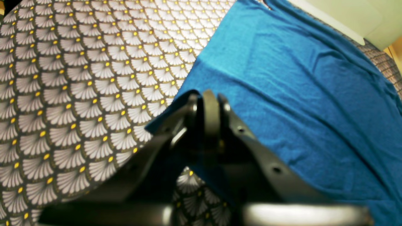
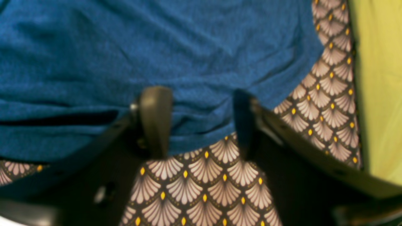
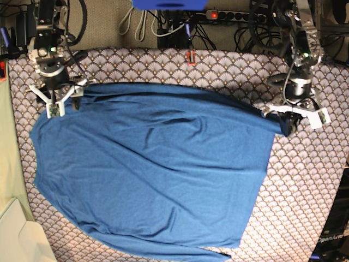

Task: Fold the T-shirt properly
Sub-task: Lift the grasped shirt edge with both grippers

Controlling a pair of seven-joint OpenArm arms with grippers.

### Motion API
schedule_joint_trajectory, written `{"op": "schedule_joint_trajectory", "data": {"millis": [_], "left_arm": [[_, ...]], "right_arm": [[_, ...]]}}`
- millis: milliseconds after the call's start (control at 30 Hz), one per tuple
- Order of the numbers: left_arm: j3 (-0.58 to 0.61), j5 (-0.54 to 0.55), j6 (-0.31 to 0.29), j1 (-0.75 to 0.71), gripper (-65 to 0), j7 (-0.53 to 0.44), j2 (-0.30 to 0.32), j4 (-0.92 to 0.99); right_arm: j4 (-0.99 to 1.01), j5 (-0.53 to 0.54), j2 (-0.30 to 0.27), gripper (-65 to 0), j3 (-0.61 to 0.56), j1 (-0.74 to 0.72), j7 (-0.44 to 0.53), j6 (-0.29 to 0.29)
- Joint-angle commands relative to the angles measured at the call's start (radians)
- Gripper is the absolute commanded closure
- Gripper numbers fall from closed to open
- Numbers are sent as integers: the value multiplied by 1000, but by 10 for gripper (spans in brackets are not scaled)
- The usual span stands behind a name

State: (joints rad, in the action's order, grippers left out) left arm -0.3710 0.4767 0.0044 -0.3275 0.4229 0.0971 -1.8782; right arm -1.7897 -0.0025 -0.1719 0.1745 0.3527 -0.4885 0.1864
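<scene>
The blue T-shirt (image 3: 152, 169) lies spread wide on the scallop-patterned tablecloth (image 3: 305, 185), with creases across its middle. My left gripper (image 1: 209, 105) is shut on a corner of the shirt (image 1: 282, 94), lifting the edge slightly; in the base view it (image 3: 285, 124) is at the shirt's right corner. My right gripper (image 2: 199, 125) is open, its fingers (image 2: 155, 119) straddling the bunched shirt edge (image 2: 157, 47) over the tablecloth (image 2: 204, 182). In the base view it (image 3: 64, 95) is at the shirt's upper left corner.
A power strip (image 3: 234, 16) and cables lie behind the table's far edge. A small red object (image 3: 191, 56) sits at the back of the cloth. A pale surface (image 3: 11, 164) and a white box (image 3: 22, 234) border the left side.
</scene>
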Motion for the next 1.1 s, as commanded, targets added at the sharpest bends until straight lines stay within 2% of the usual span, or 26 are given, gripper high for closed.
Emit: {"op": "schedule_joint_trajectory", "data": {"millis": [0, 900, 967, 1067], "left_arm": [[-3, 6, -5, 3, -4, -26, 6, -19], [-3, 12, -5, 3, -4, -26, 5, -19], [-3, 12, -5, 3, -4, -26, 5, -19], [-3, 12, -5, 3, -4, -26, 5, -19]], "right_arm": [[-19, 2, -5, -379, 4, -2, 18, -8], [120, 3, -5, -381, -3, -53, 18, -8], [120, 3, -5, -351, -3, -53, 20, -8], [120, 3, -5, -247, -3, -53, 20, -8]]}}
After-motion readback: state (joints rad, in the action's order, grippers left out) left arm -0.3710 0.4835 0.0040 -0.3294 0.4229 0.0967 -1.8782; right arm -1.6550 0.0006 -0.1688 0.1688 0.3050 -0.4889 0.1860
